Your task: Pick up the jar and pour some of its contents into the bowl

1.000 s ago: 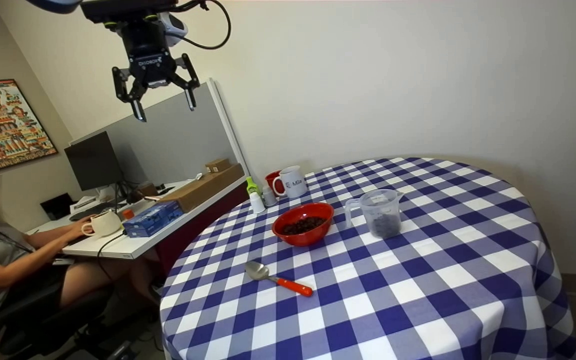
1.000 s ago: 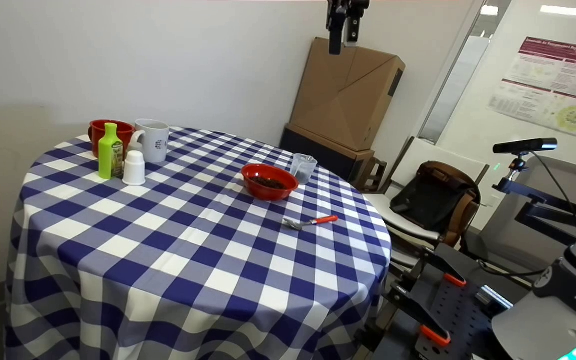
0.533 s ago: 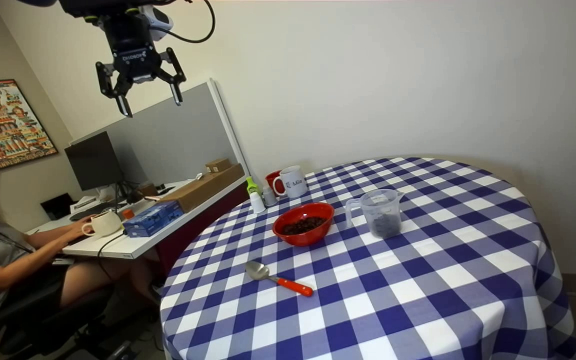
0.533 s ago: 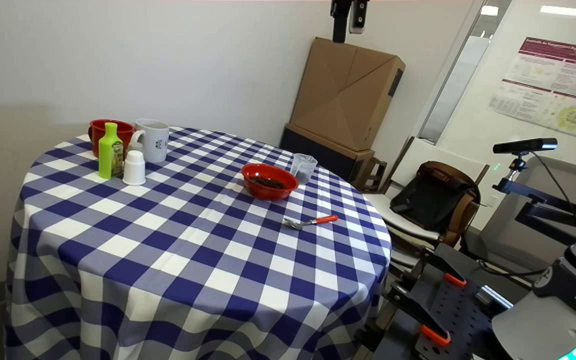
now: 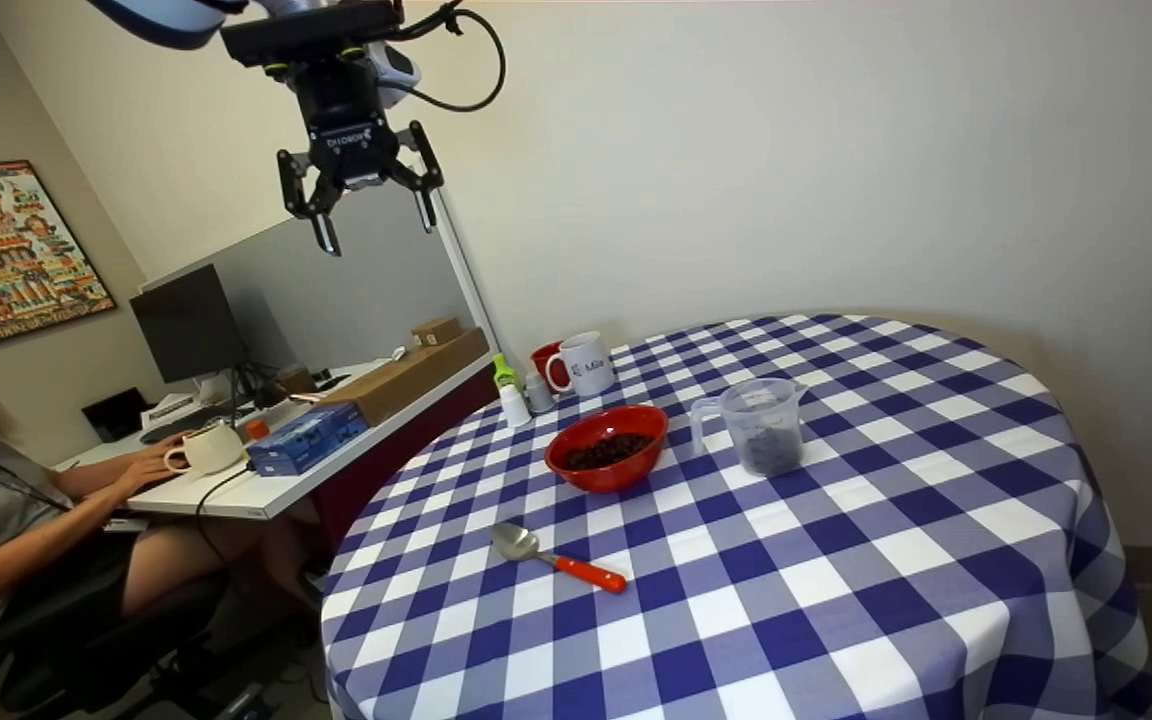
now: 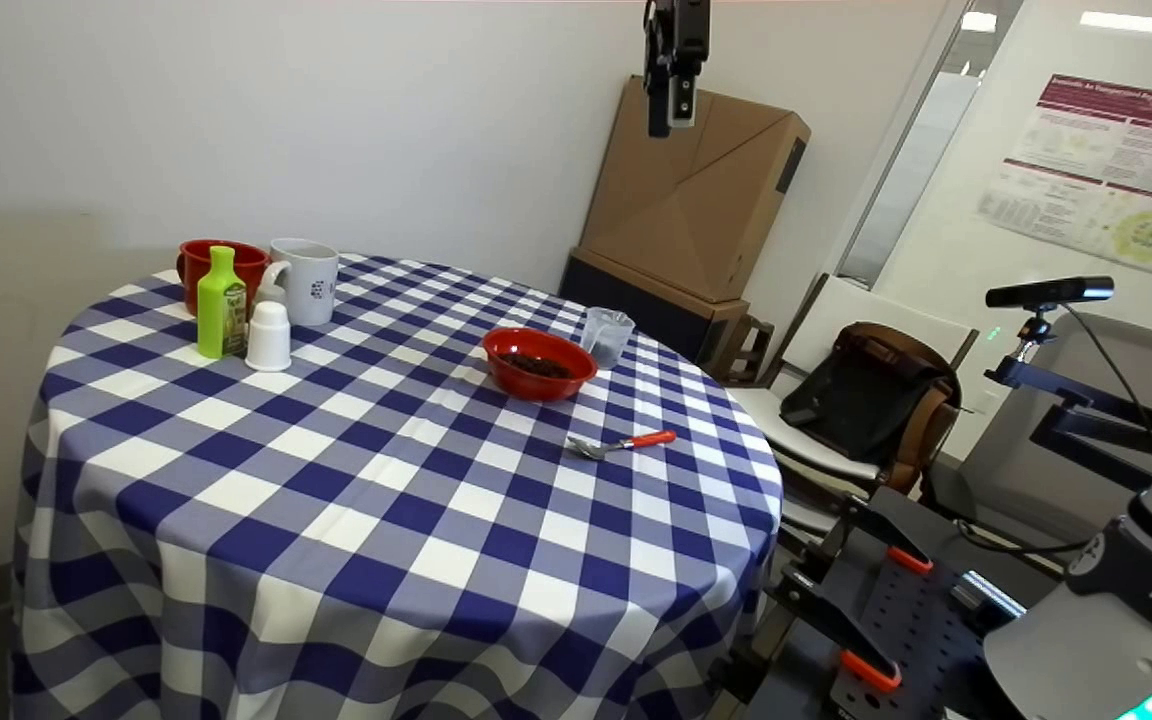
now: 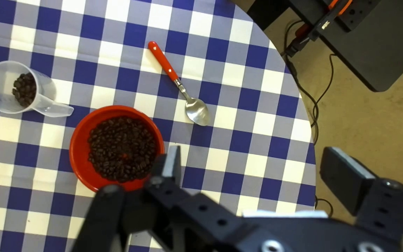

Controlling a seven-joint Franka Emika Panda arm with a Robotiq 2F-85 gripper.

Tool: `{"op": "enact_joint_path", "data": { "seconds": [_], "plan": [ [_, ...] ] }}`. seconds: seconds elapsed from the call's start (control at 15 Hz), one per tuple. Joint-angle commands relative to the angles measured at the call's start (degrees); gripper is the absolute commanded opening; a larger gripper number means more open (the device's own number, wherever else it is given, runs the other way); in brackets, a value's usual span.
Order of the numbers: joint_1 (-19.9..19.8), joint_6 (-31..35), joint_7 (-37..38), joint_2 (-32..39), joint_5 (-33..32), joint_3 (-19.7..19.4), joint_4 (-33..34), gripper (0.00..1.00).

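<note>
gripper [image 5: 378, 234] sits lower in both exterior views vs. half a sec ago; all on the cloth [image 5: 886, 590] same spots. jar [image 5: 760, 425] upright there, handle aimed at bowl [image 7: 80, 150] just beside it, w/ some beans [image 7: 25, 90] at bottom. prob. risks: approach from handle side could knock bowl; off-ctr pinch could tip jar or slip on smooth wall; fast, steep pour may fling beans past rim, esp. since bowl beans [image 7: 122, 134] alr. take up rm. gripper: fingers spread v. wide, nothing held, nothing touched, well above cloth.
</note>
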Motion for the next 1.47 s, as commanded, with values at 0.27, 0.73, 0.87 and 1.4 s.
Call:
{"op": "enact_joint_path", "data": {
  "seconds": [0.27, 0.73, 0.87, 1.4],
  "plan": [
    [0.05, -0.16, 0.02, 0.14, 0.0, 0.44, 0.81, 1.0],
    [0.05, -0.16, 0.02, 0.14, 0.0, 0.45, 0.82, 1.0],
    [0.05, -0.16, 0.02, 0.14, 0.0, 0.45, 0.82, 1.0],
    [-3.81, 3.08, 1.46, 10.47, -5.72, -2.52, 10.33, 1.0]
  ]
}}
